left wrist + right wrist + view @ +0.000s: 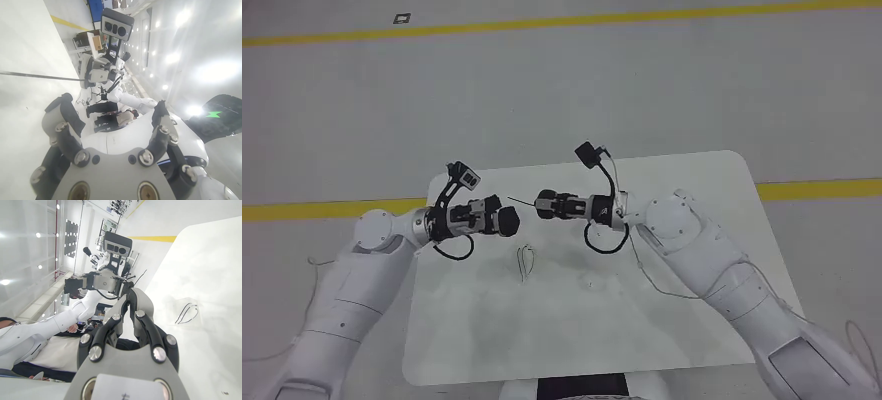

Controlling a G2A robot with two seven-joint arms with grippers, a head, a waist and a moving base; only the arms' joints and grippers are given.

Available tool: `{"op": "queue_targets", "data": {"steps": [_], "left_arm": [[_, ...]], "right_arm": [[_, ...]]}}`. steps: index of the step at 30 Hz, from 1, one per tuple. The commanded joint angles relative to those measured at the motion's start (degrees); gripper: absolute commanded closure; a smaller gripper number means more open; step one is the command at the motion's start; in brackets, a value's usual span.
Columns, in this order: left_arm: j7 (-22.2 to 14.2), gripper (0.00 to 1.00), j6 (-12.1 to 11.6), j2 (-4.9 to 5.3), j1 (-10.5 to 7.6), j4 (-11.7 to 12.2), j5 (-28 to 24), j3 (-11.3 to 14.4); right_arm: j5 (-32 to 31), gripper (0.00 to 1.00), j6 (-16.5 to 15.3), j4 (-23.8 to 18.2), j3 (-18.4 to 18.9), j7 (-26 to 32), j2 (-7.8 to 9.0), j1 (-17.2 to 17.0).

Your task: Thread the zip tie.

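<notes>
Lying nearest: small bit (589, 282) on the tabletop (692, 330), about mid-width and closer to the near edge than anything else; too small to tell what it is.
Loose ties: dark looped strands (526, 260) (186, 313), flat on the tabletop, left of centre, apparently on a clear sheet (171, 306). Nothing touches them.
Left gripper: (510, 221) (112, 102) held above the tabletop's far-left part, beyond the loose ties, pointing at the other claw. Fingers (64, 106) spread wide, nothing between them.
Right gripper: (540, 204) (130, 294) just beside the left one, tip to tip, a bit nearer the far edge. Fingers pressed together, pinching the zip tie.
Zip tie: (522, 200) (37, 76) (140, 276) thin dark strip in the air over the far half of the tabletop. One end is in the right claw; the free tail sticks out straight past the left claw's far side and is not between its fingers.
</notes>
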Motion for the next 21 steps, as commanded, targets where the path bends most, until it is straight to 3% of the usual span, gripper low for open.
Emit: {"op": "queue_targets", "data": {"steps": [1,10,17,21], "left_arm": [[-0.20,0.00,0.10,0.14,0.18,-0.06,0.08,-0.53],[-0.63,0.00,0.36,0.35,0.66,-0.34,0.08,-1.61],[-1.16,0.00,0.79,0.31,0.43,-0.42,0.64,-1.42],[-1.76,0.00,0.69,0.32,0.32,-0.36,0.69,-1.42]], "right_arm": [[1.16,1.00,-1.04,-0.13,0.67,0.80,0.09,-0.31],[4.88,1.00,-4.72,-0.50,1.34,6.22,0.16,-0.57],[5.60,1.00,-3.69,0.62,-1.84,6.36,-0.96,1.21],[5.60,1.00,-3.69,0.62,-1.84,6.36,-0.96,1.21]]}}
